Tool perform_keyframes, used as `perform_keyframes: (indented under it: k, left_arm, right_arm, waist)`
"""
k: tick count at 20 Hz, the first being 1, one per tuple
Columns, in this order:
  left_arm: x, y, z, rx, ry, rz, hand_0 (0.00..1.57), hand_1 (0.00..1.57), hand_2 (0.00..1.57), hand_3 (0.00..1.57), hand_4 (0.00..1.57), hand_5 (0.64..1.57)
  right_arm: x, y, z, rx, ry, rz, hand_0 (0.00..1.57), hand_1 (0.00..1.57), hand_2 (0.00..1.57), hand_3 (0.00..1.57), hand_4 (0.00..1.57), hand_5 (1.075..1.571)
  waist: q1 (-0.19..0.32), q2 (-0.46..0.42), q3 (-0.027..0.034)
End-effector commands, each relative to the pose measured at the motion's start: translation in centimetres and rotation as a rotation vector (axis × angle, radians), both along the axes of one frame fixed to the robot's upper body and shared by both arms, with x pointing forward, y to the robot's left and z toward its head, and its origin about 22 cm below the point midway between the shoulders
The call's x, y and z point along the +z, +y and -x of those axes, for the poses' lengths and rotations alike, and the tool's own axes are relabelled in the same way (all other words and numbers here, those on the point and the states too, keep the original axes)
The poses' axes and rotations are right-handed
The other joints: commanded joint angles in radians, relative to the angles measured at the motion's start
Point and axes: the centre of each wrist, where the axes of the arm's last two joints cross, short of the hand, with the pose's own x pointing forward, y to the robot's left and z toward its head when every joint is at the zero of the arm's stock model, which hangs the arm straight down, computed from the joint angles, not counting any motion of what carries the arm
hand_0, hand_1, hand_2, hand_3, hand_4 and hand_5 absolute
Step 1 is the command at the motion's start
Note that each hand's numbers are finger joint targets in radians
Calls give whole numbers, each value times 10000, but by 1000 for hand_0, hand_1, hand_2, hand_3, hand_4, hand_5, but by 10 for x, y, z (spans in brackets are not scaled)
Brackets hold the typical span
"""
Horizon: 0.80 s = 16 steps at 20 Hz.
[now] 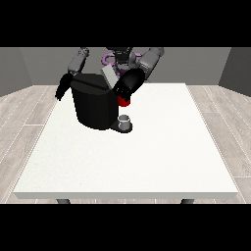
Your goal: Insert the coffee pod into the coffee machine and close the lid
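Front view, hand at the machine's top. A black coffee machine (93,105) stands on the white table (147,162), left of centre in the upper half of the frame; a grey lid flap (109,76) is tilted up above it, so the lid is not yet closed. The hand at the view's right (128,86) is lowered onto the machine's upper right edge, just above a red thing at the machine (124,101); whether its fingers are apart or clamped on anything cannot be told. The hand at the view's left (62,88) hangs beside the machine's upper left corner, fingers pointing down, holding nothing. A small grey thing (125,120) sits on the machine's drip base; it is a cup, not the coffee pod. Judged step: work at the pod slot; the next move calls for pressing the raised flap down.
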Motion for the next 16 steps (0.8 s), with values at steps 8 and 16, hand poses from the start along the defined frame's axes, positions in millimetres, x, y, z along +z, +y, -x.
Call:
perform_keyframes:
  k: [8,16]
  left_arm:
    - [12,15,5,140,-1329,-1142,742,742,871,653,0,1571]
    - [0,29,3,440,-895,-1080,0,0,555,458,0,1571]
  right_arm:
    - [5,-20,-3,-44,-262,256,0,0,0,0,87,1571]
    - [-3,-2,4,-122,331,240,0,0,0,0,0,1571]
  waist:
    - [-88,411,1]
    - [-13,1,-4]
